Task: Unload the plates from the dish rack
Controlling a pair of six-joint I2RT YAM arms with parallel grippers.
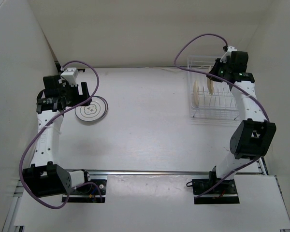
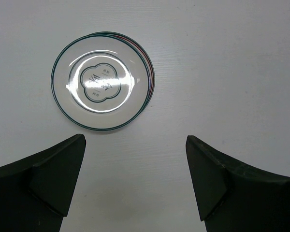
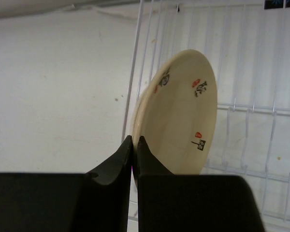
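The white wire dish rack (image 1: 216,115) is sitting at two o'clock on the white tabletop (image 1: 150,130), with two beige round plates (image 1: 196,93) standing inside. Only the right wrist view shows the right pincer (image 3: 134,141) pinching closed at one beige plate (image 3: 179,121)'s rim; whether it is actually gripping is unclear. At nine o'clock the left pincer (image 2: 135,140) is gaping wide over a white dark-rimmed plate (image 2: 100,81), with a second rim peeping out beneath.

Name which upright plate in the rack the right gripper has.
The cream plate on the right, with small red and black marks: the right gripper is shut on its rim. The other plate stands untouched to its left.
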